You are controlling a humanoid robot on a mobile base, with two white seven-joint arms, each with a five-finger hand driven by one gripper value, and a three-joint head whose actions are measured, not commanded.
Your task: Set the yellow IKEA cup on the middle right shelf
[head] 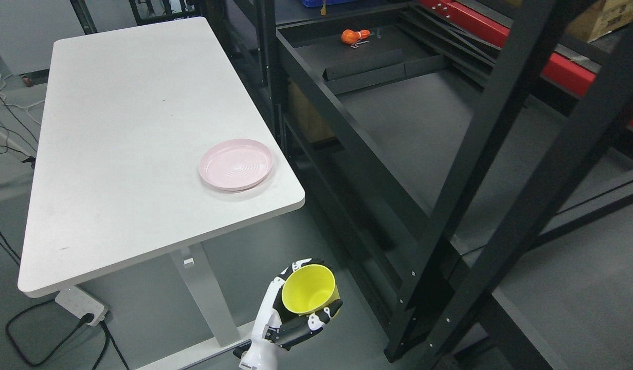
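- The left hand rises from the bottom edge, fingers curled around the yellow cup.
- The cup sits cradled between fingers and thumb, mouth open toward the camera.
- Black shelf stands to the fingers' right.

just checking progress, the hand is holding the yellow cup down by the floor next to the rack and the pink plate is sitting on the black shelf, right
Not quite. The hand does grip the yellow cup beside the black rack, but above table height, not down by the floor, and the pink plate is not on a shelf. The head view shows it on the white table, near the corner closest to the rack.
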